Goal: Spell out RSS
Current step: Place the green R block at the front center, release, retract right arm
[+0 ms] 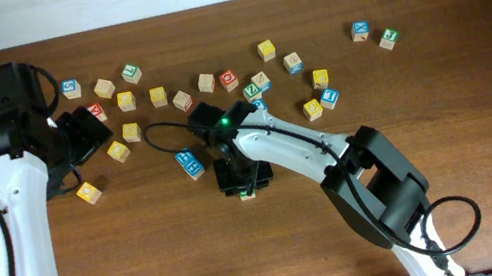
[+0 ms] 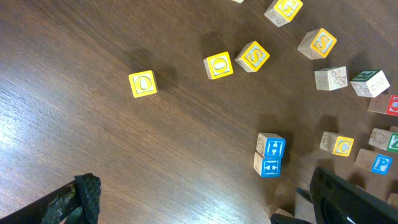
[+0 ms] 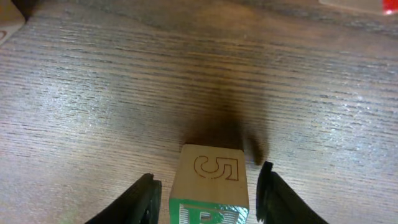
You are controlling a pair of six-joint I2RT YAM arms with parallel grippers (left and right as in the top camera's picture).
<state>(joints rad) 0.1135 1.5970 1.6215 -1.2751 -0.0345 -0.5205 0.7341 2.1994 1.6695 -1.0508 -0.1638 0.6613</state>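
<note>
A wooden block point(image 3: 211, 180) with a green R face and a carved 5 stands on the table between the fingers of my right gripper point(image 3: 205, 193). The fingers are open, with a gap on each side of the block. In the overhead view this gripper point(image 1: 245, 181) is at the table's middle, with the block point(image 1: 248, 194) just showing below it. My left gripper point(image 2: 205, 205) is open and empty above bare wood; overhead it point(image 1: 83, 134) is at the left. A yellow S block point(image 2: 252, 56) lies among the loose blocks.
Several letter blocks are scattered across the far half of the table point(image 1: 216, 82). A blue block pair point(image 2: 269, 154) lies near the right arm point(image 1: 277, 143). Yellow O blocks point(image 2: 143, 83) point(image 2: 218, 65) lie to the left. Bare wood fills the near half point(image 1: 198, 268).
</note>
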